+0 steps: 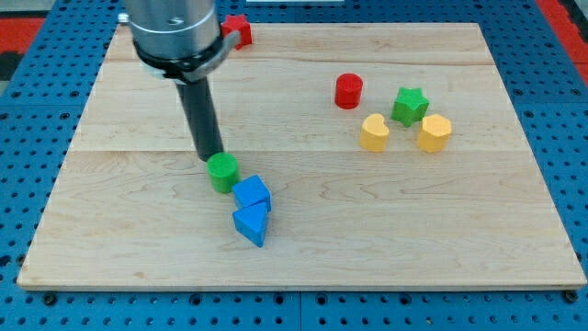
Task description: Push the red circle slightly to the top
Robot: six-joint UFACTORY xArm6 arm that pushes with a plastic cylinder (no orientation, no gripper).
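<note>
Red circle (348,91) sits untouched at the worktop's (459,230) upper right, well apart from my tip (211,157), which touches the green circle (221,172); no pincer exists.

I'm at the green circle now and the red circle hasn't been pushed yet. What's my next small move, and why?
Probably lift away from the green circle and travel toward the view's right, to just below the red circle. My tip sits at the green circle's upper edge, far to the view's left of the red one. Approach left of the yellow heart, then push toward the view's top.
</note>
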